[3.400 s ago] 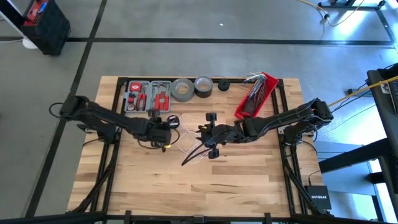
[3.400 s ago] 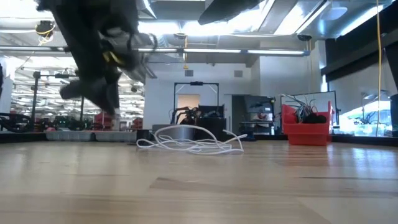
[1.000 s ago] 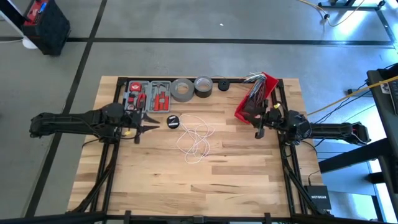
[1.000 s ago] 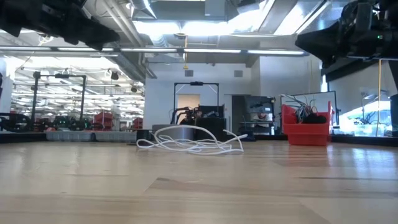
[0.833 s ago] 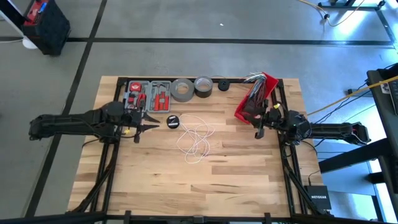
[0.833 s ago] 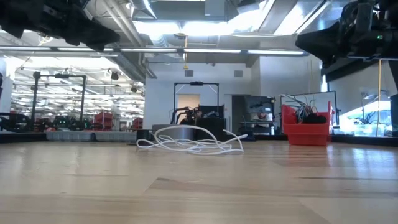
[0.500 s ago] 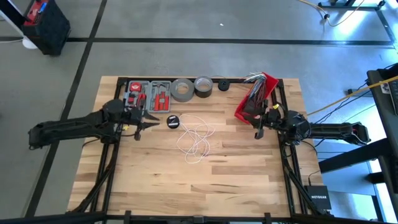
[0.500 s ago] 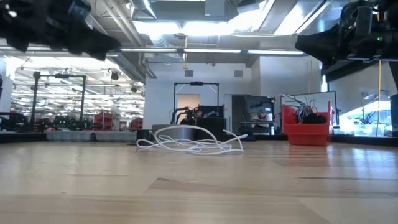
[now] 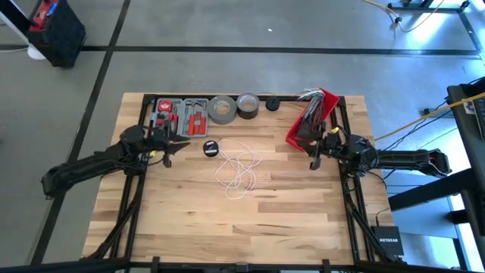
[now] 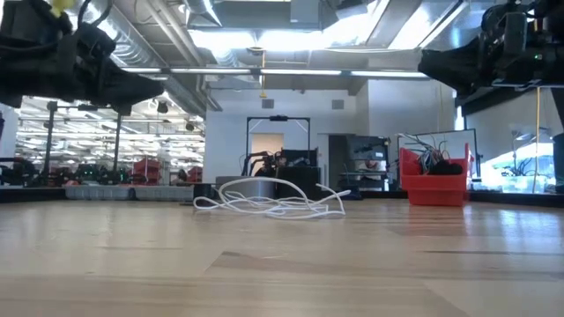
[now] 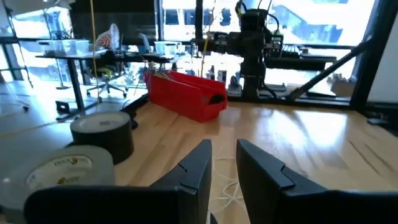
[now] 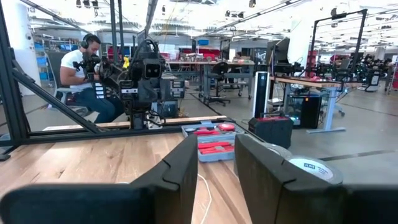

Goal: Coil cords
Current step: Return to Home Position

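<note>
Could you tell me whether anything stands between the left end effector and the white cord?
Nothing visible does: bare table lies between the left end effector and the cord, whose puck is nearest. The tool case sits aside; the right end effector waits opposite.

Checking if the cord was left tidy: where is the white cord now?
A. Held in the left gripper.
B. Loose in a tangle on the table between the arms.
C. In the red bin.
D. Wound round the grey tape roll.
B: the white cord lies in loose loops on the table, apart from both the left gripper and the right gripper.
</note>
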### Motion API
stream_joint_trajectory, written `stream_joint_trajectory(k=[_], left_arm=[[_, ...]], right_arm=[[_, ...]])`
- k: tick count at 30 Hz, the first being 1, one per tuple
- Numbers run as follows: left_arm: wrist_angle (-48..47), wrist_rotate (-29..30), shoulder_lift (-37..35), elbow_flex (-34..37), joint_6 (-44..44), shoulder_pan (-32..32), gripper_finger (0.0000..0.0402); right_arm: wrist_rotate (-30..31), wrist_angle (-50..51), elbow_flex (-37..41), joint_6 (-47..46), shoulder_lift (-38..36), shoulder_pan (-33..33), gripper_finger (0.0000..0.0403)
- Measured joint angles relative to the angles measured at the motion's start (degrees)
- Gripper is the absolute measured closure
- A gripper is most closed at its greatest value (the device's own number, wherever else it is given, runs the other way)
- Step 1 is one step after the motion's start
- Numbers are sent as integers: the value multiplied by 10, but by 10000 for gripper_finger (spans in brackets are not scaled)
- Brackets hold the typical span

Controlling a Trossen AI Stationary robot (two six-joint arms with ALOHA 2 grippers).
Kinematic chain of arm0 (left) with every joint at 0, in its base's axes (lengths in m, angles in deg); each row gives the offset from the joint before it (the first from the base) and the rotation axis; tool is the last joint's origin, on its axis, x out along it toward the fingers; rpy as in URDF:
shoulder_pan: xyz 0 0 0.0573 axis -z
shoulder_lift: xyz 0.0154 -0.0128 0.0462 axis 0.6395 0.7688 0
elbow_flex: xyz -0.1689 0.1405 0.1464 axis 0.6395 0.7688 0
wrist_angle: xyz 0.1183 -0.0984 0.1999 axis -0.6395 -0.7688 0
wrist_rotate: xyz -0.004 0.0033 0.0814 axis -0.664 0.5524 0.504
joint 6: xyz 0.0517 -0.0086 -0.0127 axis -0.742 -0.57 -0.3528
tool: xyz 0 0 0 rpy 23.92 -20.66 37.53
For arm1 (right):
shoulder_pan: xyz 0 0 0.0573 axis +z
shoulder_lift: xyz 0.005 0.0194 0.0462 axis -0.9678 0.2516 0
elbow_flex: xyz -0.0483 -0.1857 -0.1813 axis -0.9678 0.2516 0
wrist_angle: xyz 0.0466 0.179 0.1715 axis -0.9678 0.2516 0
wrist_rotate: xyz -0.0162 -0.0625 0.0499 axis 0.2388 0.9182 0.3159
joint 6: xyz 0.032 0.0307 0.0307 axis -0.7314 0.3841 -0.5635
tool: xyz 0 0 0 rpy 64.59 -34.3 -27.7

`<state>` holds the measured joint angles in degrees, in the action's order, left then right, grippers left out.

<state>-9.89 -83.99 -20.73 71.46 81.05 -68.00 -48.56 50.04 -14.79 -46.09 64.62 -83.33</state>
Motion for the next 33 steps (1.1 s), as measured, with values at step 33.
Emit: stream_joint_trajectory(k=[33], left_arm=[[-107, 187, -110, 3, 7, 39, 334]], right_arm=[[14, 172, 0, -37, 0, 0, 292]])
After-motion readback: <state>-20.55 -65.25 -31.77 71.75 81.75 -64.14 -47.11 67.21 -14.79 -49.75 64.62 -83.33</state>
